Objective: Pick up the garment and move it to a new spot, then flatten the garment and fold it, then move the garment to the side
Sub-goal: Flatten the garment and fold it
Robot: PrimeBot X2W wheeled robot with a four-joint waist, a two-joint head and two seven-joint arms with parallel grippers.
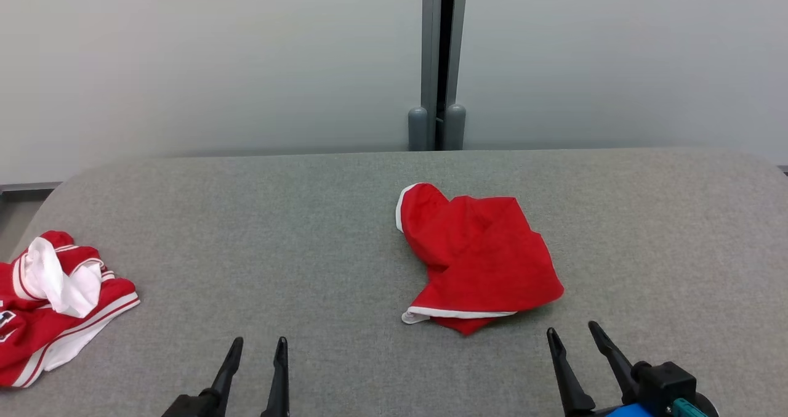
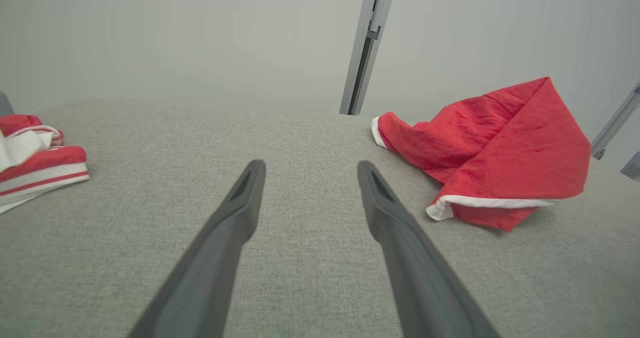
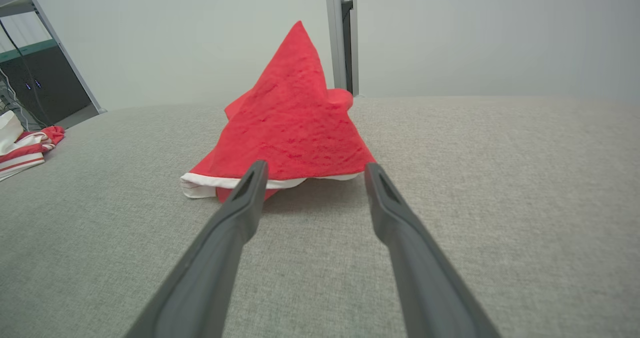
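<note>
1. Surface: the worktop point(image 1: 277, 232) is covered in grey fabric and has rounded far corners. A pale wall stands behind it.

2. Task item: the garment point(image 1: 480, 257) is red w/ white trim. It lies crumpled on the worktop, right of centre in the head view. The cloth is partly folded over itself. One white-edged hem faces the robot, and a second white-edged opening sits at the far left of the pile. In the right wrist view the cloth stands up in a peak.

3. The left claw point(image 1: 259, 343) is at lower left in the head view. Its fingers are spread apart w/ nothing between them. It is over bare worktop, well apart from the garment, which lies fwd and to its right.

4. The right claw point(image 1: 572, 331) is at lower right. Its fingers are spread wide and nothing is gripped. The tips are near the garment's near hem w/o touching it. In the right wrist view the hem lies just beyond the tips, approx. in line w/ the gap.

5. Other items: the striped garment point(image 1: 55, 306), red w/ white bands and white lining, is bunched at the left edge of the worktop, well apart from both claws. The grey post point(image 1: 438, 66) stands upright behind the far edge.
</note>
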